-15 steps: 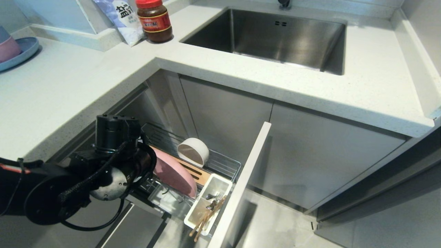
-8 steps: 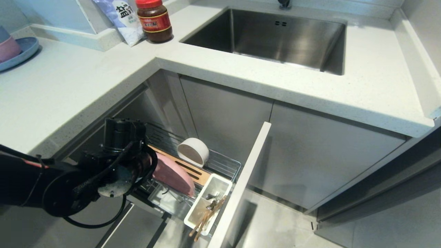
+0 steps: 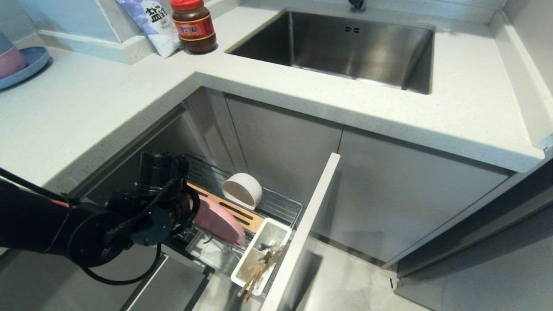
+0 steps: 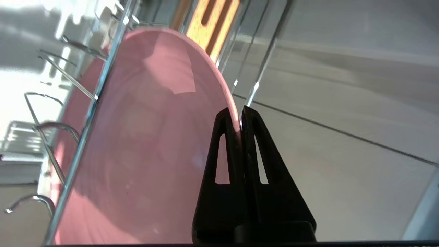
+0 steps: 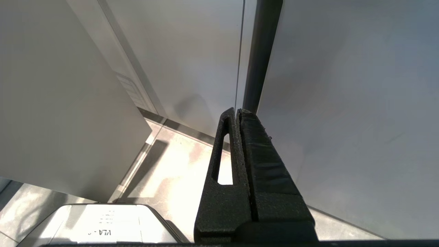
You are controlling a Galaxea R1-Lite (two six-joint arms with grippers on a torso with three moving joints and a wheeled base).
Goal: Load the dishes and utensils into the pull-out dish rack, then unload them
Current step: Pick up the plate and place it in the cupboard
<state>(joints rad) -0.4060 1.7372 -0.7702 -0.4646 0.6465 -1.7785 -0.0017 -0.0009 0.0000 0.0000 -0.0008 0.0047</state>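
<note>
The pull-out dish rack (image 3: 283,208) stands drawn out under the counter, its pale-grey front panel (image 3: 307,229) on the right. The pink plate (image 3: 218,221) stands on edge among the rack's wires beside the wooden strip (image 3: 244,217). My left gripper (image 4: 238,115) is shut on the pink plate's (image 4: 144,144) rim, and its arm (image 3: 142,216) reaches in from the lower left. The cream-white bowl (image 3: 243,190) lies on its side further back in the rack. Chopsticks (image 3: 258,273) and dark metal utensils (image 3: 264,255) sit in the white cutlery tray (image 3: 276,233). My right gripper (image 5: 237,111) is shut and holds nothing.
The steel sink (image 3: 345,43) is set in the white countertop (image 3: 86,108) above the rack. A red-lidded jar (image 3: 193,26) and a salt bag (image 3: 151,19) stand at the back corner. A blue plate (image 3: 26,67) with stacked bowls sits far left. Grey cabinet doors flank the rack.
My left arm has moved down and a little to the right, carrying the pink plate lower between the rack's wires. The bowl and utensils have not moved.
</note>
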